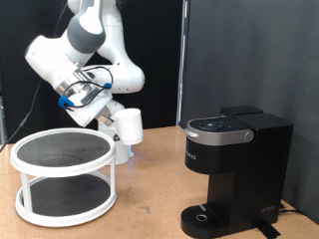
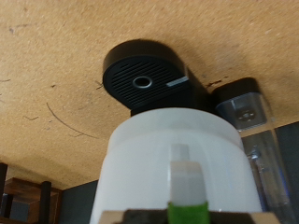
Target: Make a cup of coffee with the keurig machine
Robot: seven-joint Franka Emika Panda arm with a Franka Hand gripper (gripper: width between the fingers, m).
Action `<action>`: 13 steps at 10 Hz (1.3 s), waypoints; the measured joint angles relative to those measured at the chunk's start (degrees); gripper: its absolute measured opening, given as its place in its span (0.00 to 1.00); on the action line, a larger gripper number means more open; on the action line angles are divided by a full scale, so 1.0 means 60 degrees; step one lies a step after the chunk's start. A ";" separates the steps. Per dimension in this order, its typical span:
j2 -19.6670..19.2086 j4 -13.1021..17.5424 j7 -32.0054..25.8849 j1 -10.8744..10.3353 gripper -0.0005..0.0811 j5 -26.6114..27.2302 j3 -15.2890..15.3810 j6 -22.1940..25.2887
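The cup is a plain white mug held in the air by my gripper, just right of a white rack and left of the keurig machine. The machine is black, with its lid down and its drip base bare. In the wrist view the cup fills the foreground, with its handle between my fingers. Beyond it the machine's round drip base and clear water tank show. The cup and machine are apart.
A white two-tier round rack with dark mesh shelves stands at the exterior view's left on the wooden table. A black curtain hangs behind. A cable lies behind the machine at the right edge.
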State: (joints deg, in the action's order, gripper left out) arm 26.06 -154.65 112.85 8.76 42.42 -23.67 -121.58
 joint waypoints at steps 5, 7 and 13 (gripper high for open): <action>-0.0678 0.0421 0.0006 -0.0460 0.10 0.0614 0.0447 -0.0592; -0.0680 0.0402 -0.0026 -0.0473 0.10 0.0614 0.0450 -0.0555; -0.2152 0.0368 0.0434 -0.0734 0.10 0.0813 0.1443 -0.2035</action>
State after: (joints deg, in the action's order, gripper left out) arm 13.15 -152.44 115.46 4.36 47.30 -15.01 -133.79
